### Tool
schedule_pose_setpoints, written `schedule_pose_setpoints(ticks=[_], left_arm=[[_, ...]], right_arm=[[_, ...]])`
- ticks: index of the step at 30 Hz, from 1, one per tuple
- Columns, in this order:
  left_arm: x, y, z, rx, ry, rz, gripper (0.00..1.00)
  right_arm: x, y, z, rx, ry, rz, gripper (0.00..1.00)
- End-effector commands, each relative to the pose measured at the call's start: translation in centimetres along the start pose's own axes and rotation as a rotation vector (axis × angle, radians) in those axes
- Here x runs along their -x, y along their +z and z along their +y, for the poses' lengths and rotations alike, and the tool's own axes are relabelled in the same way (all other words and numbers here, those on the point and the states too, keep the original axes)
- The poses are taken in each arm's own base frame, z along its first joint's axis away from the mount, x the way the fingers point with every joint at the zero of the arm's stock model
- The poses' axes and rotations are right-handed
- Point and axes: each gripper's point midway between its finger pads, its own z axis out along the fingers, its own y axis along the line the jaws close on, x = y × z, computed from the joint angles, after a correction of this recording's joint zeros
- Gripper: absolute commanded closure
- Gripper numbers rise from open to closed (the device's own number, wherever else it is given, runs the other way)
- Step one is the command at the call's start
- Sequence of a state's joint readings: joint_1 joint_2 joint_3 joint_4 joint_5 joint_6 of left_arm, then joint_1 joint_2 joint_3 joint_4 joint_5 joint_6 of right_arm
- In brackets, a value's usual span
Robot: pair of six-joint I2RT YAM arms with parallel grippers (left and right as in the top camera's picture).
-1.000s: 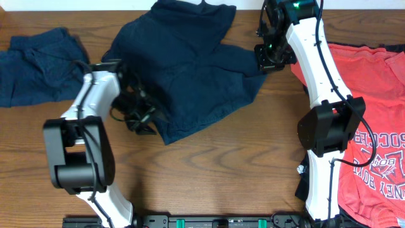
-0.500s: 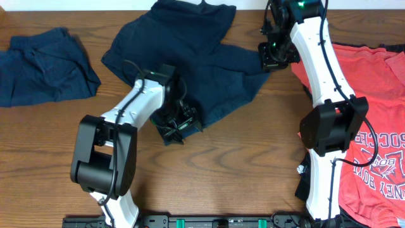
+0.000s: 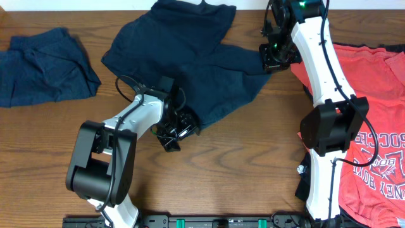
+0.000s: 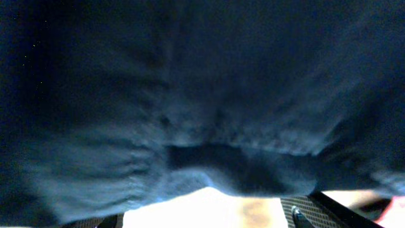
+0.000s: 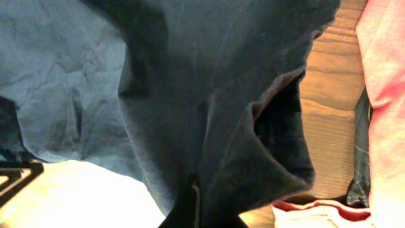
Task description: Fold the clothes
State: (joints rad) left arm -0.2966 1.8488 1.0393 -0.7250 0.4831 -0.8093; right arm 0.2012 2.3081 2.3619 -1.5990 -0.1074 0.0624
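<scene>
We see no fold yet — right gripper (image 3: 273,59) pinches the navy T-shirt (image 3: 190,57) at its right edge, left gripper (image 3: 172,133) gapes open at its near hem.

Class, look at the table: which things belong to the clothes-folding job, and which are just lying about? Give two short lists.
Belong to the job:
spread navy shirt
crumpled navy shirt
red printed shirt

Just there, not part of it:
wooden table
black rail at the table's front edge
</scene>
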Motion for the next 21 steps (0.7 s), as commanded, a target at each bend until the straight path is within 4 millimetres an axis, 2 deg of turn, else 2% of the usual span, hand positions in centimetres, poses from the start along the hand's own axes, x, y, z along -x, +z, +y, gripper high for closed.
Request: schedule_pose_setpoints(ticks=[1, 9, 12, 14, 15, 20, 21], left_arm=[[4.4, 0.7, 4.1, 0.201, -0.06, -0.226, 0.19], [5.5, 0.3, 4.5, 0.218, -0.15, -0.298, 0.18], [5.8, 0.3, 4.2, 0.205, -0.157, -0.311, 0.35], [5.9, 0.3, 4.1, 0.198, -0.155, -0.316, 0.55], [6.0, 0.3, 4.0, 0.197, -0.154, -0.319, 0.62], [6.5, 0.0, 4.4, 0.211, -0.175, -0.348, 0.6], [6.5, 0.0, 4.5, 0.214, -0.176, -0.352, 0.64]], right_arm=[[0.1, -0.6, -0.3, -0.005, -0.015, -0.017, 0.99], [0.2, -0.6, -0.3, -0.005, -0.015, -0.019, 0.99], [0.2, -0.6, -0.4, -0.005, -0.014, -0.022, 0.99], [0.2, -0.6, -0.4, -0.005, -0.013, -0.022, 0.99], [0.2, -0.6, -0.4, -0.005, -0.012, -0.022, 0.99], [0.1, -0.6, -0.5, -0.006, -0.009, -0.019, 0.99], [0.1, -0.6, -0.6, -0.006, -0.007, -0.015, 0.99]])
